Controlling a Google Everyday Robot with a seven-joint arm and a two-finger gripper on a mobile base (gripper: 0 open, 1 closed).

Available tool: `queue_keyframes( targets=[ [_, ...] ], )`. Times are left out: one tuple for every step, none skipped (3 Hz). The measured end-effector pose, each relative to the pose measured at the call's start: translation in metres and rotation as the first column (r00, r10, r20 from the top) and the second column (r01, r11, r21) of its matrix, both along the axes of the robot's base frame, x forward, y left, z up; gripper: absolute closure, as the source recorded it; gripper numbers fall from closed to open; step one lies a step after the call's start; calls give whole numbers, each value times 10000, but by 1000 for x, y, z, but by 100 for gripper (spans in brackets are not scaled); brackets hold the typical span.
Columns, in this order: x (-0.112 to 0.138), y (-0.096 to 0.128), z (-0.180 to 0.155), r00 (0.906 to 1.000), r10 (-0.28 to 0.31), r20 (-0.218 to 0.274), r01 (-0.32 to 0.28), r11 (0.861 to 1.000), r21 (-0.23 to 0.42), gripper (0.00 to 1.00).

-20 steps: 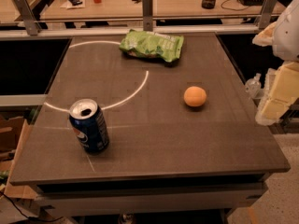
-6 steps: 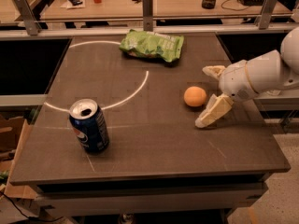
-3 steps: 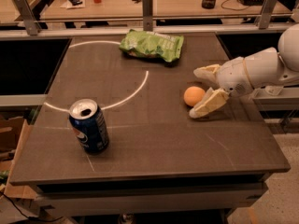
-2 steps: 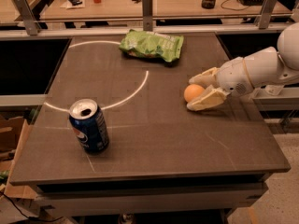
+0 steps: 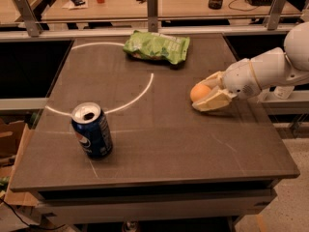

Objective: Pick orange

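Across the dark table (image 5: 169,144), at its right side, my gripper (image 5: 200,95) clasped the orange (image 5: 198,90), not yet lifted; I judged only raising remained.

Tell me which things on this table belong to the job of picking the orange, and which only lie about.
For the job:
orange, right of centre
gripper, at the orange, its arm entering from the right

Lying about:
blue soda can, front left
green snack bag, at the back
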State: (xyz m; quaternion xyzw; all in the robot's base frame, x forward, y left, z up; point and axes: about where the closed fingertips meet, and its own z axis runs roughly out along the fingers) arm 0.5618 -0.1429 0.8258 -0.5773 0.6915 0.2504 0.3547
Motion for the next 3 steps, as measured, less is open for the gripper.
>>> queue_keyframes(
  targets=[
    [10, 8, 22, 9978, 143, 649, -182, 9981, 594, 100],
    [18, 16, 55, 9888, 274, 1470, -483, 9889, 1407, 100],
    [19, 18, 60, 9870, 297, 1578, -538, 9872, 1503, 100]
  ],
)
